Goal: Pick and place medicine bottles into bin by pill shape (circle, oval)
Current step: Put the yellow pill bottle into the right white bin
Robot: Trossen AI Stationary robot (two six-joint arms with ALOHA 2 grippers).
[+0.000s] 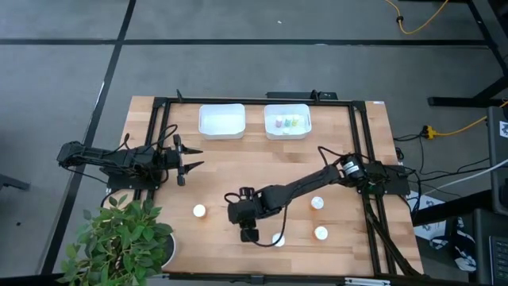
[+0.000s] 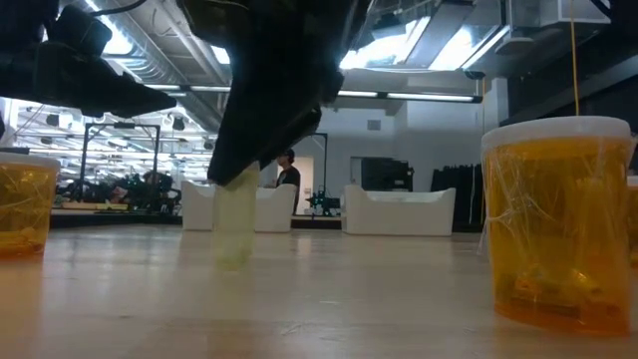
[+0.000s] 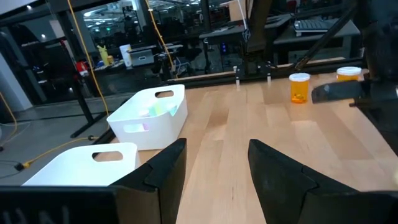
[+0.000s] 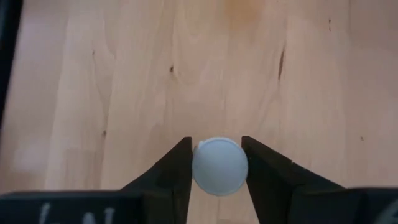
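My right gripper [image 4: 216, 149] reaches out over the middle of the table's near half [image 1: 236, 210] and is shut on a medicine bottle with a round white cap [image 4: 219, 167]. The low view shows that bottle's pale, clear body [image 2: 234, 224] below the dark gripper. Other white-capped bottles stand on the table [image 1: 199, 210], [image 1: 317, 202], [image 1: 321, 233]. Two white bins sit at the far edge, the left one [image 1: 221, 121] empty and the right one [image 1: 287, 119] with bottles inside. My left gripper [image 3: 214, 168] waits open at the table's left [image 1: 189, 159]. My right gripper pinches the bottle's white cap by its rim [image 4: 198, 165], one finger on each side. The fingers slant down on it from above. The bottle stands upright below them, its base [image 2: 233, 261] down at the table top.
An orange bottle [image 2: 558, 224] stands close to the low camera on the right, and another [image 2: 20, 209] on the left. A fourth cap [image 1: 278, 238] shows beside my right wrist. A potted plant [image 1: 127, 238] fills the near left corner. A black frame [image 1: 159, 127] borders the table.
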